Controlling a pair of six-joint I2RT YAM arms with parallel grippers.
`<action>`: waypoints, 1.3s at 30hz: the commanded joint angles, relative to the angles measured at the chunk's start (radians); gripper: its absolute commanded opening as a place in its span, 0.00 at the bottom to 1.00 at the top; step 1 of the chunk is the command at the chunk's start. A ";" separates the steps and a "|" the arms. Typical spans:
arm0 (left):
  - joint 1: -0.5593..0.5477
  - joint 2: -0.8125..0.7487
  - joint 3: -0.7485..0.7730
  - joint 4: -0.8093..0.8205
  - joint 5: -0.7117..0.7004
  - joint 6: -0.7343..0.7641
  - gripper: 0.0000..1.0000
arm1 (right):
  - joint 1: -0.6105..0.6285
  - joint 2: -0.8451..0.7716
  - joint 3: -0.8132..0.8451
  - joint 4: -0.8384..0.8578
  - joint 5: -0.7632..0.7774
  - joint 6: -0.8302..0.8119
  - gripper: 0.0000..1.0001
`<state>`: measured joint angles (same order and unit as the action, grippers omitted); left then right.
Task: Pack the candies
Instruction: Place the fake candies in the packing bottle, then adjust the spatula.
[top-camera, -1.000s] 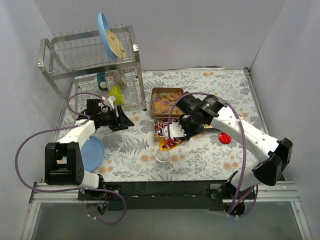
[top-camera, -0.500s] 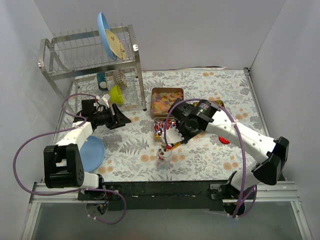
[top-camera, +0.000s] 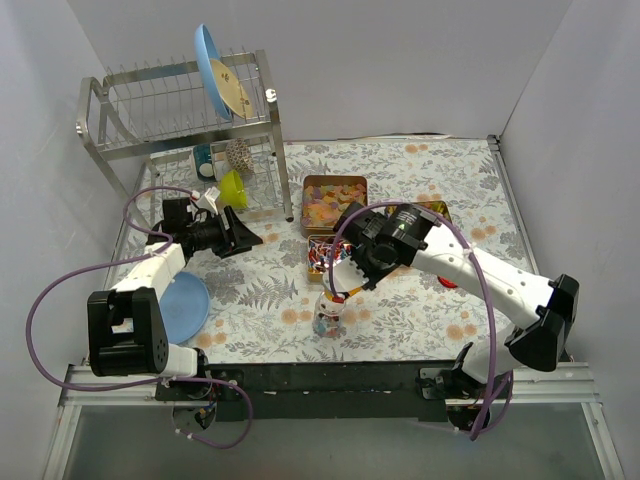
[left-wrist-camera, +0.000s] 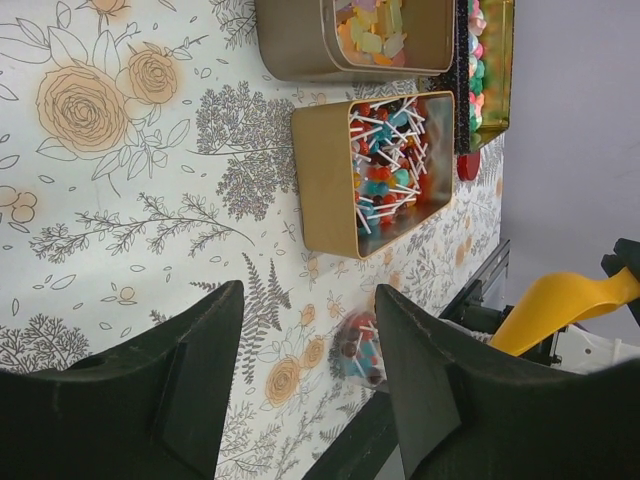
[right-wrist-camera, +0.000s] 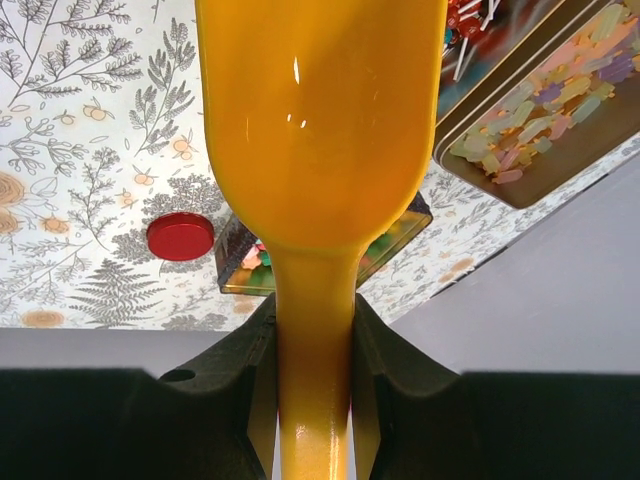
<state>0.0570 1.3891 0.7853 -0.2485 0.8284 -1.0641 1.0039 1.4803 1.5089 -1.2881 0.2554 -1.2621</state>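
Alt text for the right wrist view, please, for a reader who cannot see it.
The right gripper clamps the handle of an orange scoop that fills the frame's middle. Behind it, on a floral tablecloth, lie a red lid and open tins of candies.

Left arm (top-camera: 160, 262) rose from near-left base, forearm reaching far and right, wrist low and level. Left gripper (top-camera: 248, 236) pointed right, jaws apart, nothing between them. Right arm (top-camera: 490, 272) stretched from near-right base toward middle, wrist bent downward. Right gripper (right-wrist-camera: 313, 350) clamped on handle of orange scoop (right-wrist-camera: 320, 120), one finger on each side.
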 joint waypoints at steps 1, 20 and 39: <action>0.004 -0.019 0.003 0.029 0.049 -0.005 0.55 | 0.013 -0.064 -0.009 -0.017 0.068 -0.062 0.01; -0.140 -0.068 -0.035 0.242 0.390 -0.204 0.00 | -0.162 0.044 0.002 0.157 -0.246 0.326 0.01; -0.178 0.021 -0.014 0.272 0.318 -0.188 0.00 | -0.152 0.181 0.404 0.113 -0.599 0.356 0.01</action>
<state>-0.1238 1.4055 0.7643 -0.0189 1.1778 -1.2694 0.8448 1.7386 1.8626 -1.1721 -0.1974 -0.9108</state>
